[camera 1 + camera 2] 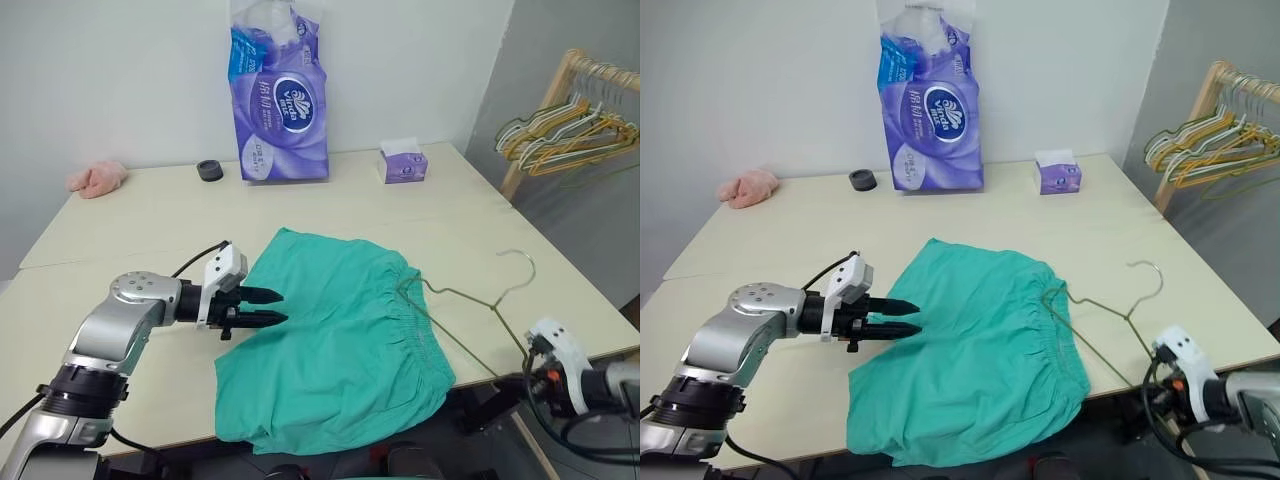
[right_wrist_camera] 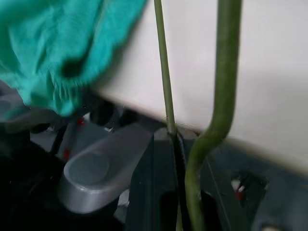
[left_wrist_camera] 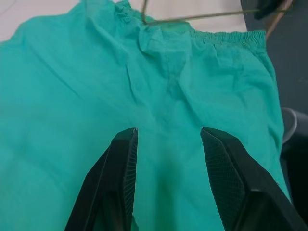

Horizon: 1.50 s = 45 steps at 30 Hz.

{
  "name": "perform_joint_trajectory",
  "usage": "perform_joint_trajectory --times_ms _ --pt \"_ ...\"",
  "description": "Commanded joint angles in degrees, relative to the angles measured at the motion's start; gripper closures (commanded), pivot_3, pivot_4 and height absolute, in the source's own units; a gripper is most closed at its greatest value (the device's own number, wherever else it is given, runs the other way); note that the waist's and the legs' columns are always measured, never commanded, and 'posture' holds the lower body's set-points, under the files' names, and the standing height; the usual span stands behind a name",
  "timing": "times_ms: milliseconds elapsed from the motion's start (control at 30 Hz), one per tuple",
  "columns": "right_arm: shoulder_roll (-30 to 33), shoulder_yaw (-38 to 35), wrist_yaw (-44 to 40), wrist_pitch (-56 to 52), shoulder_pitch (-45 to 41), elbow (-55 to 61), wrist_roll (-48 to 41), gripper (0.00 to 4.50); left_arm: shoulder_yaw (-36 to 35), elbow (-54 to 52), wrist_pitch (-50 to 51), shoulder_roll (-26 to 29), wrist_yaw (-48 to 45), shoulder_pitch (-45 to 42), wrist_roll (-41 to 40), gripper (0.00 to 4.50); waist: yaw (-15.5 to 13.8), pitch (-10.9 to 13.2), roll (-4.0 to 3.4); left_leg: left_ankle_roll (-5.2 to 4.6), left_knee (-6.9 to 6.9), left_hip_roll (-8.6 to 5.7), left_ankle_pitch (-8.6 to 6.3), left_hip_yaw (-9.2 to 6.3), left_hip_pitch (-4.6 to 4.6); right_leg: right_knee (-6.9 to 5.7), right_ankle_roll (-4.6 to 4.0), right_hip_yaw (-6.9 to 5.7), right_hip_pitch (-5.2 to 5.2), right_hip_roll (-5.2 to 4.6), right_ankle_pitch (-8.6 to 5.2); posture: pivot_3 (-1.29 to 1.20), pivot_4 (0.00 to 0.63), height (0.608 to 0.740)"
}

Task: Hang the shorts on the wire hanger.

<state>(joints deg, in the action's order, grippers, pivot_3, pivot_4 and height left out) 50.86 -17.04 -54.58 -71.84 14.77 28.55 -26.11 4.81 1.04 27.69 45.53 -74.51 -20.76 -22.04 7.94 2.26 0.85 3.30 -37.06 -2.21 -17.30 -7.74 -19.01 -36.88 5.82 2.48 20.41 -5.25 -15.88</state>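
Currently the teal-green elastic-waist shorts lie flat on the pale desk, thin olive wire hanger partly tucked at the waistband, not yet hung. Left claw open over the fabric; right claw closed on the hanger wire at the desk edge.

The shorts are showing plain teal-green on the cream bench, and the wire hanger beside the shorts is looking olive-green. Behind the shorts, the tall pack is showing purple with a white-and-blue logo; the small cloth is looking pink.
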Motion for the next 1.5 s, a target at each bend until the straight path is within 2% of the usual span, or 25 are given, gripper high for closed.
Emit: perform_joint_trajectory --times_ms 33,200,467,600,667,800,933,1167,1367,1500 --pt "1.62 -1.56 0.26 0.55 2.17 1.07 -1.59 4.5 0.26 0.06 -1.36 -0.55 0.09 -2.55 0.58 2.3 0.11 0.0 -0.01 0.0 0.0 0.0 0.0 0.01 0.01 0.0 0.0 0.01 0.0 0.0 0.0 -0.26 0.0 0.74" --pt "1.63 -0.69 1.22 -1.05 0.81 -0.25 -3.97 4.5 0.84 -0.13 -1.76 -1.24 0.34 -3.82 1.0 2.3 0.6 -0.01 -0.01 -0.02 0.04 0.04 -0.01 0.01 0.04 0.01 0.0 0.03 0.0 0.06 -0.03 -0.26 0.0 0.74" --pt "1.63 6.07 1.95 -6.0 -10.89 -6.3 -7.88 4.5 0.4 0.46 -2.18 -1.46 1.5 -4.49 1.3 2.3 0.52 0.03 0.03 -0.02 0.03 0.04 -0.01 -0.01 0.02 0.03 -0.01 0.02 0.01 0.06 -0.02 -0.25 0.0 0.74" --pt "0.85 10.84 2.27 -11.49 -20.82 -13.76 -9.44 4.5 -0.63 0.55 -2.74 -0.94 2.73 -3.84 1.61 2.3 0.59 0.04 0.03 -0.02 0.01 0.04 -0.01 -0.01 0.03 0.02 -0.02 0.03 0.01 0.06 -0.01 -0.22 0.0 0.74" --pt "0.68 11.54 2.7 -13.22 -23.12 -16.08 -10.05 4.5 -0.96 0.44 -2.94 -0.83 3.31 -3.48 1.77 2.3 0.55 0.05 0.02 -0.02 0.03 0.04 -0.01 -0.02 0.03 0.01 -0.1 0.03 0.03 0.06 0.03 -0.21 0.0 0.74" --pt "2.87 12.31 2.63 -13.31 -23.01 -18.25 -10.16 4.5 -1.61 -0.01 -2.86 -0.74 4.04 -2.94 1.61 2.3 0.07 0.05 0.03 -0.02 0.04 0.02 -0.01 -0.06 -0.03 0.03 -0.27 0.01 0.08 0.05 0.11 -0.2 0.0 0.74" --pt "6.26 11.75 1.63 -10.55 -19.36 -21.26 -9.78 4.5 -2.22 -0.73 -3.04 -0.23 4.42 -1.45 1.65 2.3 -0.1 0.04 0.07 -0.02 0.01 -0.01 -0.01 -0.04 -0.02 0.02 -0.21 0.0 0.03 0.01 0.09 -0.2 0.0 0.74" --pt "4.67 9.33 3.72 -10.89 -18.25 -22.02 -11.4 4.5 -2.02 -0.37 -3.4 -0.3 4.45 -1.55 1.75 2.3 -0.06 0.04 0.07 -0.02 0.0 0.01 -0.01 -0.03 0.03 0.01 0.0 0.0 -0.03 0.02 -0.04 -0.2 0.0 0.74" --pt "-1.1 7.4 8.6 -13.33 -23.0 -26.3 -10.95 4.5 -1.43 0.45 -4.21 -0.59 4.32 -2.64 2.3 2.3 0.2 0.03 0.21 -0.02 0.0 0.02 -0.01 -0.04 0.05 0.0 -0.01 -0.01 -0.03 0.03 -0.03 -0.2 0.0 0.74" --pt "-0.45 6.74 8.32 -14.85 -21.77 -24.47 -12.1 4.5 -1.55 0.64 -4.69 -0.46 4.23 -2.54 2.44 2.3 0.42 0.03 0.19 -0.03 0.0 0.04 -0.01 0.03 0.08 0.01 -0.02 0.1 -0.02 0.08 -0.02 -0.19 0.0 0.74"
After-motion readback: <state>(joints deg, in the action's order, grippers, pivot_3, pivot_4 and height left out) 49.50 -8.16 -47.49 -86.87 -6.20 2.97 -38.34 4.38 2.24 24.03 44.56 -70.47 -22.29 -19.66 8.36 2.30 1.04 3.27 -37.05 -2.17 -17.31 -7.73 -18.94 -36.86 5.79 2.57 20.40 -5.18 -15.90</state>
